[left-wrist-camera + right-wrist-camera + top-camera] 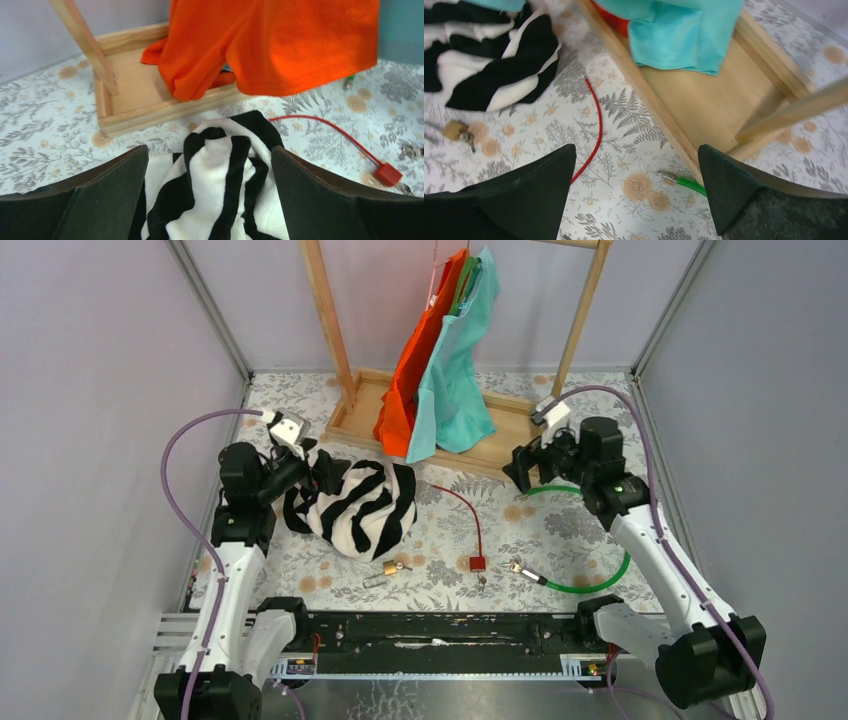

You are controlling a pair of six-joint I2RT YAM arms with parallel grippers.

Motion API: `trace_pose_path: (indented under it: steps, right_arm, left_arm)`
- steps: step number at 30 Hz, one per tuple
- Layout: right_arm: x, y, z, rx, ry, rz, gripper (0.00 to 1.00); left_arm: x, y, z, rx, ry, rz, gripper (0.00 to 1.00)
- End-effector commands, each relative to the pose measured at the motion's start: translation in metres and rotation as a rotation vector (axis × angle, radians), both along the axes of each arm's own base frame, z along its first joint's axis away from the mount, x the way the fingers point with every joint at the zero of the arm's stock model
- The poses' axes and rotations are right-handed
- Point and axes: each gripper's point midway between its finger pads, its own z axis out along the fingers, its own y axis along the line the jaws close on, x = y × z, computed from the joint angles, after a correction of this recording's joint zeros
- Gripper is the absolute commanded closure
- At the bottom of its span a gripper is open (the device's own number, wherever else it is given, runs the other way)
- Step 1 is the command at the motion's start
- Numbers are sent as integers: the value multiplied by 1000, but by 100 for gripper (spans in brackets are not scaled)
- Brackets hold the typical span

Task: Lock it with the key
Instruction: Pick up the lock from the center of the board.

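Top external view is showing the brass padlock (391, 567) lying near the table's (560, 530) front edge, beside the striped cloth (355, 505). Left gripper (322, 472) and right gripper (518, 468) are gaping wide, holding nothing. Reaching fingers risk snagging that cloth.

Seen from above, the brass padlock (391, 567) was too small to tell whether its shackle stood open, and the keys (482, 582) below the red lock (477, 563) were only a dark speck. The rack (330, 320) ran off the top edge. Part of the green cable (585, 590) lay hidden under the right arm (650, 540). The right wrist view blurred the padlock. The left wrist view cut the striped cloth (220, 200) off at its bottom edge.
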Motion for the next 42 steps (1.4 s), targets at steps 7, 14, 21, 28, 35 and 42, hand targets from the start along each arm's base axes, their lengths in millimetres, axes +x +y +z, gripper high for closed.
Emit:
trace_pose_path:
  steps: [7,14,21,28,35,42]
  right_arm:
    - [-48,110,-50,-153,6,447,1]
    - [-115,192,-100,-228,81,799,1]
    - [-149,243,-139,-313,143,932,0]
    - [-153,261,-173,-395,168,970,3]
    - [-154,279,-193,-444,168,996,8]
    - [-152,290,-204,-463,166,1022,15]
  left_arm:
    - [9,8,-33,48,14,21,0]
    - [21,26,-36,48,29,132,0]
    - [28,44,-29,32,41,239,0]
    - [34,72,-24,-20,76,353,0]
    - [33,80,-19,-45,77,366,0]
    - [30,81,-14,-48,61,370,0]
